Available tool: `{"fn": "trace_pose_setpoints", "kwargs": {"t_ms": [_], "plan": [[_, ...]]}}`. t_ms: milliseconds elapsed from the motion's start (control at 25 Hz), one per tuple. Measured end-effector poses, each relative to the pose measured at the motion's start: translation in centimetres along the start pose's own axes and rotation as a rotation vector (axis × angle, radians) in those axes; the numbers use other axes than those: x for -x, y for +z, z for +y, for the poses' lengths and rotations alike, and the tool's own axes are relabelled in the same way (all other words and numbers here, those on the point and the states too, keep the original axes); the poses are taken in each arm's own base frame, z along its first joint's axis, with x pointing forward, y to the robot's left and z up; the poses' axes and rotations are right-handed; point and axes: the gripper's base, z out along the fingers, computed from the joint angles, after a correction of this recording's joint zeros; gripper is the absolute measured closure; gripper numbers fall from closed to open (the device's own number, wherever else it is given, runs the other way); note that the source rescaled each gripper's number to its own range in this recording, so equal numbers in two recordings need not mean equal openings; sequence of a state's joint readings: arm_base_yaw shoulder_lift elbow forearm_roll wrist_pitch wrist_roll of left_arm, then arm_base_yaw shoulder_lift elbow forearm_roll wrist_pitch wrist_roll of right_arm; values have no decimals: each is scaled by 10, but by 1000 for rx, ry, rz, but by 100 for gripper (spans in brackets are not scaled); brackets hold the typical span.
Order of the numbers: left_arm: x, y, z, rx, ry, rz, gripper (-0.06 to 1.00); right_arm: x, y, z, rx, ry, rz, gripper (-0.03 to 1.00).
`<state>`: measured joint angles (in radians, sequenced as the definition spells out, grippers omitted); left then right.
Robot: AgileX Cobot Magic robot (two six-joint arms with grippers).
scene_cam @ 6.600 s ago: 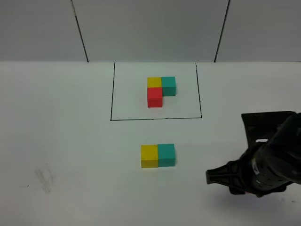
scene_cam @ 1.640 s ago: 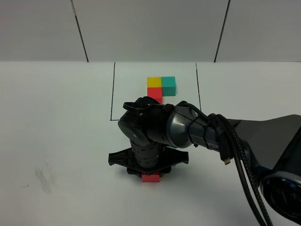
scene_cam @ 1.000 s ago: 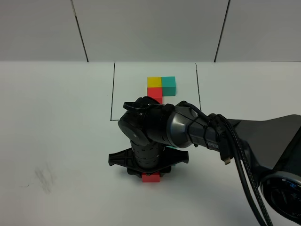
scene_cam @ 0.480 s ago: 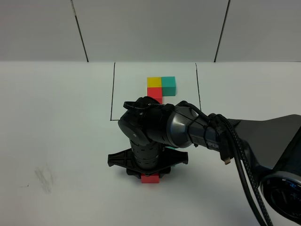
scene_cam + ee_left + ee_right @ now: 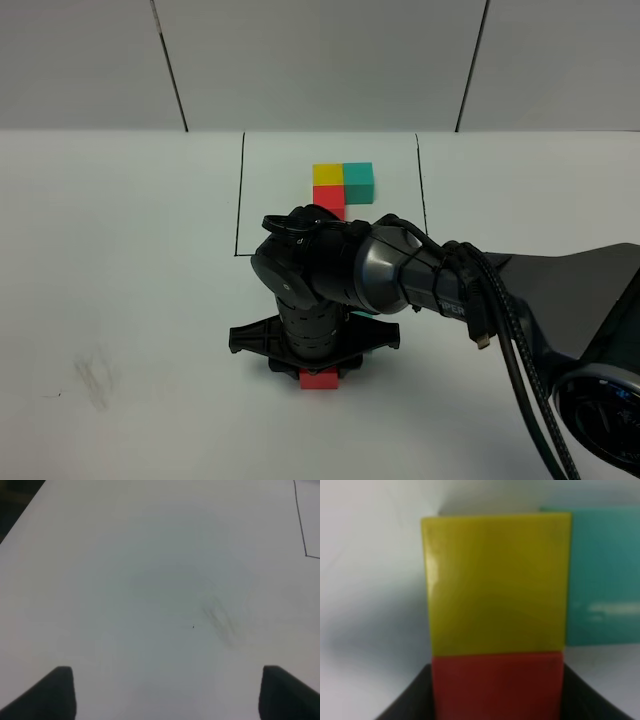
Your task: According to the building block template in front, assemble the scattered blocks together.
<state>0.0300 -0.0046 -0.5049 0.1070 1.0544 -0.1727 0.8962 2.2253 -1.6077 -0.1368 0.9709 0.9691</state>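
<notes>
Right gripper (image 5: 320,372) down on the table (image 5: 130,260), jaws closed on the red cube (image 5: 320,378) — the wrist view shows dark jaw faces flanking the red cube (image 5: 496,686) on both sides. Directly ahead of the jaws, the yellow cube (image 5: 495,582) sits flush against the red one; the teal cube (image 5: 602,575) sits beside the yellow, touching it. From above, both are hidden beneath the arm. The loose trio looks already arranged as an L.

The building block template (image 5: 342,186) lies beyond the gripper, well apart, inside its black outline (image 5: 240,190), partly hidden by the wrist.

Left gripper (image 5: 165,692) off to the side with its jaws spread wide, holding nothing; only bare table and a faint smudge (image 5: 220,620) ahead of it.

Handling, as a judgement — the cubes look light, rigid, matte, with flat faces and crisp edges: easy to pinch on two opposite sides, not fragile, not slippery. Being light, they will likely slide at any nudge, so letting go wants a straight opening and a clean vertical lift, or the red one may drag out of line.
</notes>
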Motion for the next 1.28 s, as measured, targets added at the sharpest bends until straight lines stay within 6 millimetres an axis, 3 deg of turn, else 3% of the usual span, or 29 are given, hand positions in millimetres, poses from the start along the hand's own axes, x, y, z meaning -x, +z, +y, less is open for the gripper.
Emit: {"fn": "trace_pose_setpoints", "kwargs": {"t_ms": [480,600,800,880,1040,1280], "plan": [[0,0,0,0,0,0,31,-3,-8,2,43,8,29,85],[0,0,0,0,0,0,31,-4,-9,3,53,17,42,69],[0,0,0,0,0,0,31,-3,-18,1,55,11,30,19],[0,0,0,0,0,0,31,-2,-24,-2,31,0,22,5],[0,0,0,0,-1,0,31,0,-48,-13,-25,-28,-17,-2],[0,0,0,0,-1,0,31,10,-109,-41,-126,-106,-204,-3]]}}
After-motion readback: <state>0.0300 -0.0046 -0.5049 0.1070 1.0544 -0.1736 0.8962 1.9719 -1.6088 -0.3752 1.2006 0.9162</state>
